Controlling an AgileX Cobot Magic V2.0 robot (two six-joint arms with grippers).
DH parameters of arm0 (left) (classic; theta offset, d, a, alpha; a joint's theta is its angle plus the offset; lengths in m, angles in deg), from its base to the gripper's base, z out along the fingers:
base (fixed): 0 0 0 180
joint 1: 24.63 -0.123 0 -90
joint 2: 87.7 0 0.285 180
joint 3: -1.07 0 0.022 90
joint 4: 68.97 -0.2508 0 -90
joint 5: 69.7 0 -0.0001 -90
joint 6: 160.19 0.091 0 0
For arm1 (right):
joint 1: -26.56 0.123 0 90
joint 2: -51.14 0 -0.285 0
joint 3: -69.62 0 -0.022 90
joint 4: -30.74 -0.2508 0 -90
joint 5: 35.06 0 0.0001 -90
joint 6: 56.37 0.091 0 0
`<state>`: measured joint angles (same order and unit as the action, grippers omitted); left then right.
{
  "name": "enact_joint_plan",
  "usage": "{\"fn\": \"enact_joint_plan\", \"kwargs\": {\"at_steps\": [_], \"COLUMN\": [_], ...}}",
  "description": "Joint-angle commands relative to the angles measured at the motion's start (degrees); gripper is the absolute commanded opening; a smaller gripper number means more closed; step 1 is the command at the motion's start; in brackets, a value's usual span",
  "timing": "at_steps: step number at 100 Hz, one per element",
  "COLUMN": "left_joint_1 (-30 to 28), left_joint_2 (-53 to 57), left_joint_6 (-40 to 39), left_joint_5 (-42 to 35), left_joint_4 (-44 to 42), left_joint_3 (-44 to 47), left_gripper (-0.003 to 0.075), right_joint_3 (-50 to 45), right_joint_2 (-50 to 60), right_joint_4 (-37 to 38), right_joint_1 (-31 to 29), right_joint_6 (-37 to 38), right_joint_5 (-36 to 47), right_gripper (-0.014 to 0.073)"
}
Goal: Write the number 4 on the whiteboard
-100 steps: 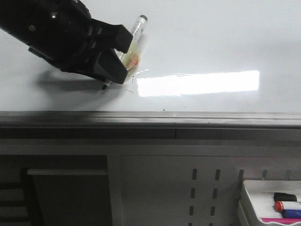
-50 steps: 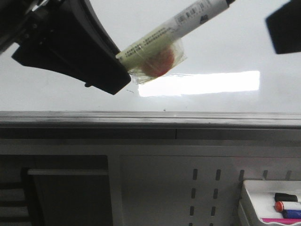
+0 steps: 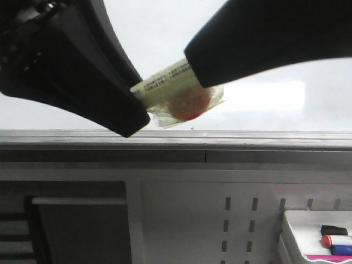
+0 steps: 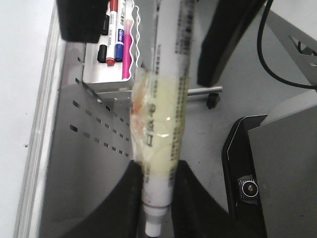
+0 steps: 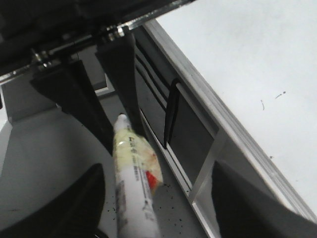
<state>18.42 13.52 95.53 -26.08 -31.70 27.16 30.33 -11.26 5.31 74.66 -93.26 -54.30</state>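
Note:
My left gripper (image 3: 135,104) is shut on a white marker (image 3: 165,82) wrapped in yellowish tape with a red patch, held up close to the camera and off the whiteboard (image 3: 159,27). In the left wrist view the fingers (image 4: 157,198) clamp the marker (image 4: 163,114) near its tip end. My right gripper (image 3: 198,66) covers the marker's far end. In the right wrist view (image 5: 158,198) its jaws stand wide apart with the marker (image 5: 131,188) between them, untouched. The whiteboard (image 5: 237,44) shows only tiny black specks; no number 4 is visible.
The board's grey metal edge (image 3: 220,137) runs across the front. Below it is a grey perforated panel (image 3: 236,220). A white tray (image 3: 291,242) at the lower right holds spare markers; it also shows in the left wrist view (image 4: 91,74).
My left gripper lifted the marker off the board and swung it toward the camera. My right gripper came in from the upper right and now straddles the marker's far end.

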Motion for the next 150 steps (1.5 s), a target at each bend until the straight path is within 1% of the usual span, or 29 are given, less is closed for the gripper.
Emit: {"fn": "enact_joint_plan", "kwargs": {"at_steps": [1, 13, 20, 27, 38, 55, 70, 81, 86, 91, 95, 96, 98, 99, 100, 103, 108, 111, 119, 126, 133, 139, 140, 141, 142, 147, 148, 150], "left_joint_1": [0.5, 0.5, 0.5, 0.5, 0.5, 0.5, 0.5, 0.5, 0.4, 0.2, 0.1, 0.1, 0.1, 0.1, 0.1, 0.1, 0.1, 0.1, -0.7, -2.5, -5.2, -7.9, -8.6, -9.3, -9.7, -12.2, -12.9, -13.6], "left_joint_2": [1.6, 1.6, 1.6, 1.6, 1.6, 1.6, 1.6, 1.6, 1.6, 1.6, 1.6, 1.6, 1.6, 1.7, 1.8, 2.0, 3.0, 3.9, 7.3, 11.1, 15.7, 19.5, 20.5, 21.5, 21.9, 25.6, 26.7, 27.8], "left_joint_6": [0.3, 0.5, 1.7, 3.6, 6.0, 6.0, 5.8, 5.8, 5.6, 4.8, 3.9, 3.7, 3.6, 3.3, 3.3, 2.9, 2.9, 2.9, 2.8, 2.5, 0.6, -3.5, -4.0, -5.4, -5.4, -8.6, -9.9, -10.7], "left_joint_5": [-1.0, -1.0, -0.8, -0.8, -0.8, -0.8, -0.8, -1.2, -1.5, -2.0, -2.3, -2.3, -2.3, -2.3, -2.3, -2.5, -2.9, -3.4, -4.5, -5.1, -5.8, -6.5, -6.5, -6.8, -7.0, -8.2, -8.6, -9.0], "left_joint_4": [2.4, 3.0, 4.3, 6.0, 9.1, 9.6, 10.3, 11.0, 11.0, 11.1, 11.1, 11.1, 11.1, 11.0, 11.0, 11.0, 11.0, 11.0, 10.9, 11.0, 11.0, 11.0, 11.0, 11.0, 11.0, 11.0, 11.0, 11.0], "left_joint_3": [-1.5, -1.5, -1.5, -1.5, -1.5, -1.5, -1.5, -1.5, -1.5, -1.5, -1.5, -1.5, -1.5, -1.6, -1.6, -1.6, -1.6, -1.6, -1.6, -1.6, -1.6, -1.4, -1.4, -1.1, -1.0, 0.2, 0.6, 1.1], "left_gripper": [-0.002, -0.002, -0.002, -0.002, -0.002, -0.002, -0.002, -0.0009, 0.0031, 0.0104, 0.0187, 0.0218, 0.0249, 0.0295, 0.0295, 0.0365, 0.0431, 0.0445, 0.0419, 0.0362, 0.0284, 0.0205, 0.0195, 0.0166, 0.0166, 0.0094, 0.0064, 0.0043], "right_joint_3": [2.1, 2.1, 2.1, 2.1, 2.1, 2.1, 2.1, 2.1, 2.1, 2.1, 2.1, 2.1, 2.1, 2.1, 2.1, 2.1, 2.1, 2.1, 2.1, 2.1, 2.1, 2.1, 2.1, 2.1, 2.1, 2.4, 2.5, 2.8], "right_joint_2": [-0.5, -1.2, -1.4, -1.5, -1.5, -1.5, -1.5, -1.5, -1.5, -1.5, -1.5, -1.5, -1.5, -1.5, -1.5, -1.5, -1.5, -1.5, -1.4, -1.4, -1.4, -1.4, -1.4, -1.4, -1.4, -1.5, -1.6, -1.8], "right_joint_4": [-0.9, -0.9, -1.2, -1.2, -1.2, -1.3, -1.3, -1.3, -1.3, -1.3, -1.3, -1.3, -1.3, -1.3, -1.3, -1.3, -1.3, -1.3, -1.3, -1.3, -1.3, -1.3, -1.3, -1.3, -1.3, -1.3, -1.3, -1.3], "right_joint_1": [0.0, 0.0, 0.0, 0.0, 0.0, 0.0, 0.0, 0.0, 0.0, 0.0, 0.0, 0.0, 0.0, 0.0, 0.0, 0.0, 0.0, 0.0, 0.0, -0.1, -0.7, -1.9, -2.4, -2.9, -3.1, -5.3, -5.9, -7.0], "right_joint_6": [-0.7, -0.7, -0.7, -0.7, -0.7, -0.7, -0.7, -0.7, -0.7, -0.7, -0.7, -0.7, -0.7, -0.7, -0.7, -0.7, -0.7, -0.7, -0.7, -0.7, -0.7, -0.7, -0.7, -0.7, -0.7, -0.7, -0.7, -0.7], "right_joint_5": [3.3, 3.5, 3.5, 3.3, 3.3, 3.3, 3.5, 3.6, 3.6, 3.6, 3.6, 3.6, 3.6, 3.6, 3.6, 3.6, 3.6, 3.6, 3.6, 3.7, 4.3, 5.0, 5.1, 5.3, 5.3, 5.4, 5.3, 5.1], "right_gripper": [0.0416, 0.0414, 0.0391, 0.0341, 0.0237, 0.009, -0.0067, -0.0072, -0.0072, -0.0072, -0.0072, -0.0072, -0.0072, -0.0072, -0.0072, -0.0072, -0.0072, -0.0072, -0.0072, -0.0071, -0.0071, -0.0061, -0.006, -0.006, -0.006, -0.006, -0.006, -0.006]}}
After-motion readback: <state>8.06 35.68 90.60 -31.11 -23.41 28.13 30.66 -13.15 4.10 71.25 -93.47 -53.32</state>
